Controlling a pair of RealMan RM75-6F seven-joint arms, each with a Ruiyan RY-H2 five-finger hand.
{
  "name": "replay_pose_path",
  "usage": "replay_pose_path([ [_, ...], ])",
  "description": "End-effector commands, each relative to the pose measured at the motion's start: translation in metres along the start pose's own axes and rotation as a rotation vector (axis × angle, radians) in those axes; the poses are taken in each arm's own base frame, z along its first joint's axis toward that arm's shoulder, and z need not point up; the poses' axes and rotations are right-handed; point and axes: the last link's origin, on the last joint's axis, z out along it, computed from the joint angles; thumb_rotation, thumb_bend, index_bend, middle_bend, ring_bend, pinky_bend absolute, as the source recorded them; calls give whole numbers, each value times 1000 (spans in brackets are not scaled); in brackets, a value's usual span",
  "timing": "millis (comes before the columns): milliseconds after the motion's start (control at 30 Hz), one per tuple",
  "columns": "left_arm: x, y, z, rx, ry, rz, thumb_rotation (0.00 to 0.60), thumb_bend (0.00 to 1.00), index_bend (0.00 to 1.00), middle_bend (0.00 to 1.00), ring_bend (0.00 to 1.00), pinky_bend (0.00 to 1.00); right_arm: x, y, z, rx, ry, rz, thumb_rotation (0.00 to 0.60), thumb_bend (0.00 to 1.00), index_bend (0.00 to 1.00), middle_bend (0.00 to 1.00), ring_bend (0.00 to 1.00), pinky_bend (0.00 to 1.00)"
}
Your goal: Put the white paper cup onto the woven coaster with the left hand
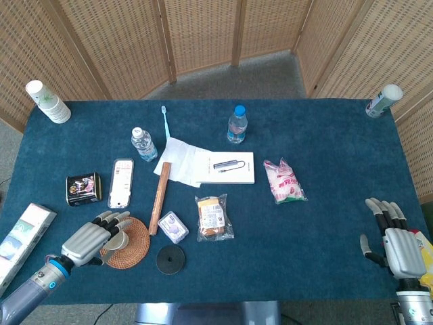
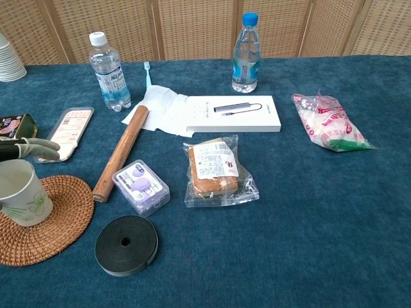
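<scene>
Bright, even, diffuse lighting in both views, soft short shadows beneath objects, no strong glare, focus sharp throughout, slight wide-angle distortion toward head view edges, colours well saturated
</scene>
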Motion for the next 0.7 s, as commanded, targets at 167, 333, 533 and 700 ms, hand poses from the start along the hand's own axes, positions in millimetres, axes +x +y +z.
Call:
replay_pose_path([
  [167, 2, 4, 0, -22, 1, 1, 570, 499, 0, 0, 0, 0, 1, 0, -1, -3, 5, 33, 600, 555, 66, 0, 0, 0],
  [333, 4, 7, -3, -43, -19, -9, 541, 499, 0, 0, 0, 0, 2, 2, -1, -5, 11, 33, 600, 554, 60, 0, 0, 0],
  [533, 14, 8, -12, -45, 67, -95, 548, 498, 0, 0, 0, 0, 4, 5, 1, -29, 39, -2, 600, 553, 53, 0, 0, 0],
  [700, 28, 3, -30, -30, 161, -155, 542, 499, 0, 0, 0, 0, 5, 4, 3, -39, 43, -26, 600, 554, 49, 0, 0, 0],
])
